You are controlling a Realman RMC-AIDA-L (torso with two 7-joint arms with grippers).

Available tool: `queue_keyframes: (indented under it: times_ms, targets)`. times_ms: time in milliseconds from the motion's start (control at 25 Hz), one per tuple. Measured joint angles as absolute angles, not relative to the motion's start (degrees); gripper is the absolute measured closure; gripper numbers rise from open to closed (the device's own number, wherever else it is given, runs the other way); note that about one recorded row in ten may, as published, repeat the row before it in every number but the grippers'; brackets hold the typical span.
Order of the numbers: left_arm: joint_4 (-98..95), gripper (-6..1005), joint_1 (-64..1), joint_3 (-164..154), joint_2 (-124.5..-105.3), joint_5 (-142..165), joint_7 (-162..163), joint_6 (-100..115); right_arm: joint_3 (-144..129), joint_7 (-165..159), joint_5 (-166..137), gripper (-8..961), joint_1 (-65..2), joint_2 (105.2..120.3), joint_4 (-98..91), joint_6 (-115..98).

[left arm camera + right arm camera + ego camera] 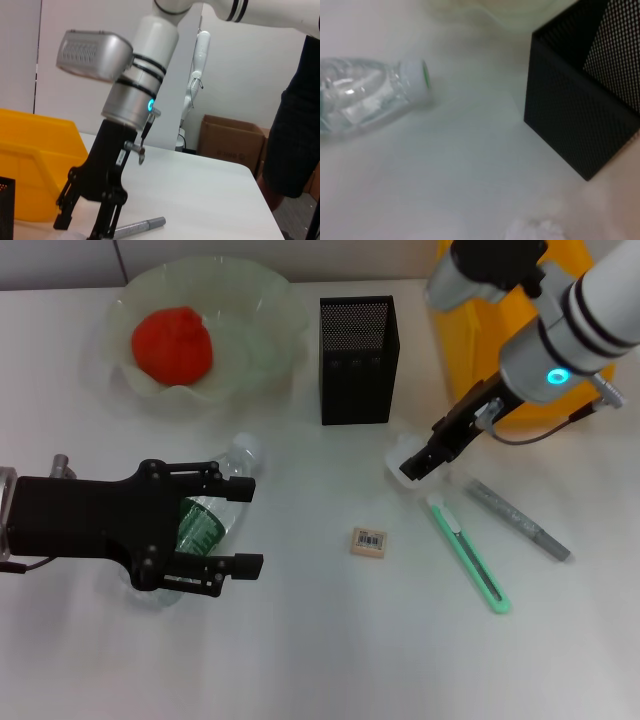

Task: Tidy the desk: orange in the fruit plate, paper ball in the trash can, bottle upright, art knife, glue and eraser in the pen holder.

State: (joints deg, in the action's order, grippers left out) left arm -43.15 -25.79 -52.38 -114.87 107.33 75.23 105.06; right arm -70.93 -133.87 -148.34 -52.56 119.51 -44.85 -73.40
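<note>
The orange (pixel 172 343) lies in the pale fruit plate (pixel 268 302) at the back left. The clear bottle (pixel 203 525) lies on its side; its cap shows in the right wrist view (pixel 417 82). My left gripper (pixel 243 528) is open, well above the bottle. My right gripper (pixel 420 466) is open just over the white paper ball (pixel 400 462), and also shows in the left wrist view (pixel 85 222). The eraser (pixel 369 541), green art knife (pixel 468 552) and grey glue stick (pixel 520 521) lie on the table. The black mesh pen holder (pixel 356 360) stands mid-back.
The yellow trash can (pixel 470 350) stands at the back right, behind my right arm. The pen holder (pixel 585 100) is close beside the paper ball (pixel 535 231). A cardboard box (pixel 230 142) and a person stand beyond the table.
</note>
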Motion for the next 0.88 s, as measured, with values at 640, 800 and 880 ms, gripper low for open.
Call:
queue_keyframes:
  times_ms: [640,800,880]
  targets:
    - [-42.7,170,-25.4,-52.4,-114.96,107.3,75.2,105.0,-73.9,-131.4,-141.7,455,-44.2,119.33,-57.6,-78.4]
    - [-42.6,170,-25.3,-52.3,-114.94,107.1,75.5,105.1,-67.9,-130.9,-136.8,430,-37.3,119.18,-72.8,-84.0]
    - [-42.6,170,-25.3,-52.1,-114.89,107.0,75.8,105.1,-62.4,-130.4,-134.0,418,-31.9,119.14,-82.4,-83.7]
